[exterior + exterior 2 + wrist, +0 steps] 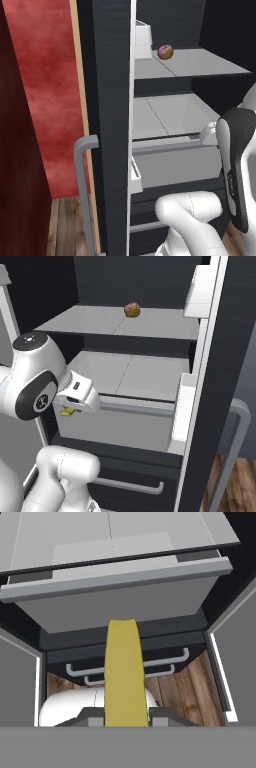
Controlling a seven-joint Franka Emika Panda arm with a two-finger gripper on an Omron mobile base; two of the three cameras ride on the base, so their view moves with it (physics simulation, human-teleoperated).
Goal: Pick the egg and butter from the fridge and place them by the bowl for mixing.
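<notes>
The butter (124,667) sits pinched in my gripper (125,714), jutting ahead. I should back it straight out of the fridge (150,331), clear of the drawer (115,597).

Base cams flank open fridge (110,100) from left & right, close; hand cam prob. faces down past its drawers (125,597)

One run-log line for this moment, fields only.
gripper: shut on butter | place: before open fridge | small round item: on upper shelf | bowl: unseen | stage: butter held
</notes>
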